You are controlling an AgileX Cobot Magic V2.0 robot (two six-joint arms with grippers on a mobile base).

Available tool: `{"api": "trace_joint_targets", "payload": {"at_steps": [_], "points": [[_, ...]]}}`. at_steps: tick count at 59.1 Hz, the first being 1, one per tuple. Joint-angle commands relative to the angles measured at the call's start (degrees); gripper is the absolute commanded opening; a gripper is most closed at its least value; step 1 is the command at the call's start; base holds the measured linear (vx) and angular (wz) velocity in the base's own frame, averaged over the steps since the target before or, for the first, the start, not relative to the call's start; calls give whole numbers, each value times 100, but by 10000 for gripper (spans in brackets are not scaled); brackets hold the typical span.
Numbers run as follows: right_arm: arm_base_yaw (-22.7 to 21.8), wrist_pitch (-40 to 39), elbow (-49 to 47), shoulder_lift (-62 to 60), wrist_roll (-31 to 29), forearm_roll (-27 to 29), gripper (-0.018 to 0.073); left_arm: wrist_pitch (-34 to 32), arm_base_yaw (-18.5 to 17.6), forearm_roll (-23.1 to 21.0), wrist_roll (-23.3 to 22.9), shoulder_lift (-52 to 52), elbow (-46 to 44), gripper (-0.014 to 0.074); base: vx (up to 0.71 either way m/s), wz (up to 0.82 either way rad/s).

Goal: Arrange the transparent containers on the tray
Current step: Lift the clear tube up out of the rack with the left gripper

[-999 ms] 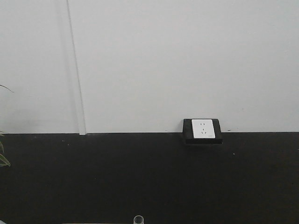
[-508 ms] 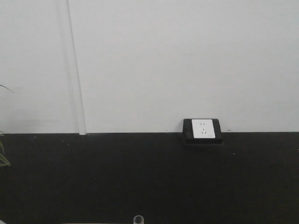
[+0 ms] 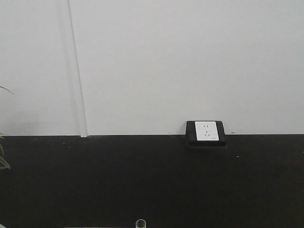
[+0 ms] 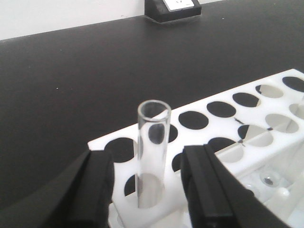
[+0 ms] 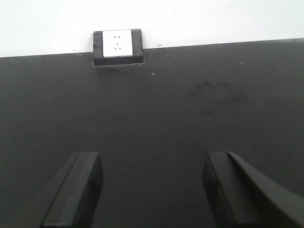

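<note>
Left gripper: mine, spread wide, with one black finger on each side of the test tube and a gap on both sides. It has hold of nothing.
Test tube: plain clear glass, upright with its round rim open to the top, in the lower centre of the left wrist view. Its foot sits in the end hole of the rack's nearer row.
Rack: white plastic with two rows of round holes, running from lower centre to the right edge. A lower deck with small dimples shows at lower right.
Right gripper: mine, wide open, with black fingers at lower left and lower right. Only bare counter lies between them, and it holds nothing.
Counter: matt black, with a few faint smudges right of centre in the right wrist view. It fills the lower part of the front view, where the tube's rim peeks in at the bottom edge.
Socket: a white plate with pin holes, set in a black box at the back of the counter against the wall. Any marking on it is too small to read.
Wall: plain pale grey-white.
Strip: a thin vertical line down the wall, at upper left.
Leaves: green tips at the far left edge.
</note>
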Motion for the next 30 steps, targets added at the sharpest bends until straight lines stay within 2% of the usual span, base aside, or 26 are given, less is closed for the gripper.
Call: {"api": "trace_joint_targets", "payload": {"at_steps": [1,10,30], "points": [[-17,-433,-194,42,-27,-76,523,-551,-37,-92,-4,-113,-110,454,0,0],[-17,-433,-194,42,-27,-70,523,-813,-37,-92,-4,-72,-140,454,0,0],[-17,-433,-194,42,-27,-70,523,-785,-37,-44,-12,562,-505,454,0,0]]}}
